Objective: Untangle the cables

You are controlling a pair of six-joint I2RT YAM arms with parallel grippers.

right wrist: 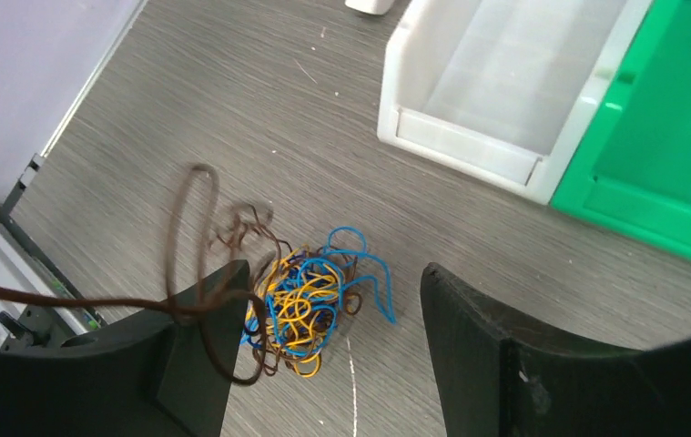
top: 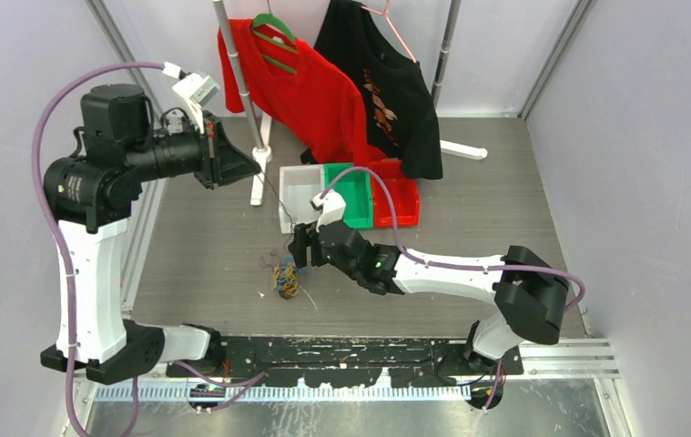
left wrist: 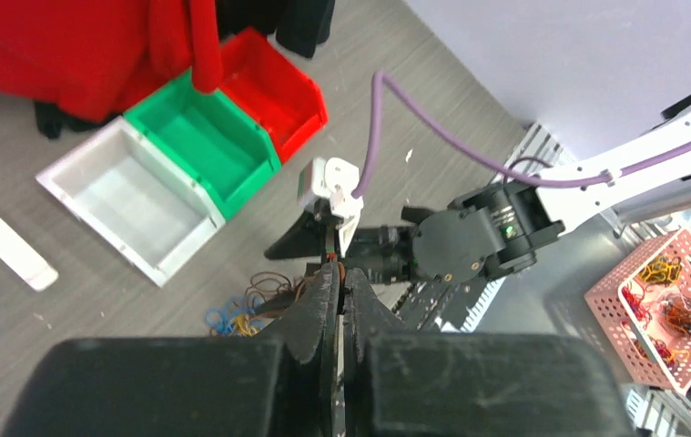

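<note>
Our left hand point(left wrist: 340, 269), high over the left side of the grey wood-grain tabletop point(top: 469, 228), has its fingers pressed together, pinching a thin brown strand point(right wrist: 174, 238) that slants down to our right hand point(right wrist: 334, 278). That hand hangs spread wide just above the clump of thin yellow, blue and brown wire cables point(right wrist: 300, 309), which lies toward the tabletop's near edge, left of middle.

Two arms are shown in the top view, the left arm point(top: 96, 264) at the left of the frame and the right arm point(top: 451, 271) at the lower right. Each is built of white shells joined by black joint housings, and a thick purple hose point(top: 45, 137) is run along it. A white camera block point(top: 194, 89) is mounted at the wrist. Black wedge-shaped fingers point(right wrist: 478, 337) are fitted to the right gripper point(top: 298, 248).
</note>
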